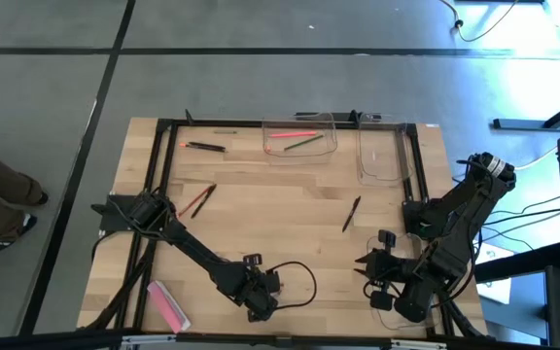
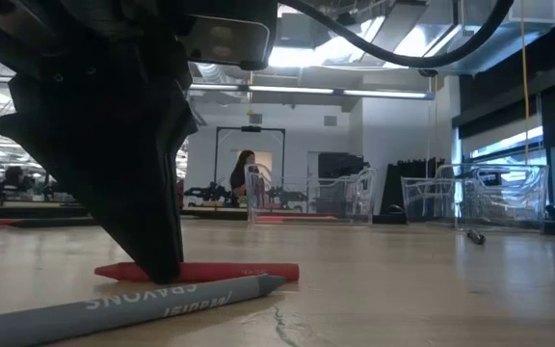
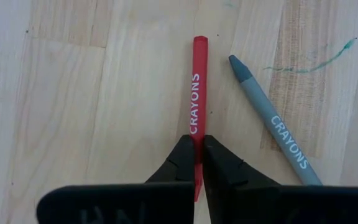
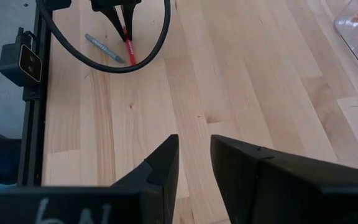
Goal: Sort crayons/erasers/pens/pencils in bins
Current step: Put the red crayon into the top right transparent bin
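A red crayon (image 3: 196,93) lies flat on the wooden table (image 1: 290,224) near its front edge, clamped by the left gripper (image 3: 198,163), with a grey crayon (image 3: 272,121) just beside it. The right gripper (image 4: 194,158) hovers nearby, fingers parted, holding nothing.

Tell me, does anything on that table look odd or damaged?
Only small things. A green scribble marks the wood beside the grey crayon, where the left hand is shut on a red crayon. The pink eraser lies near the table's edge, far from the bins. Nothing looks broken.
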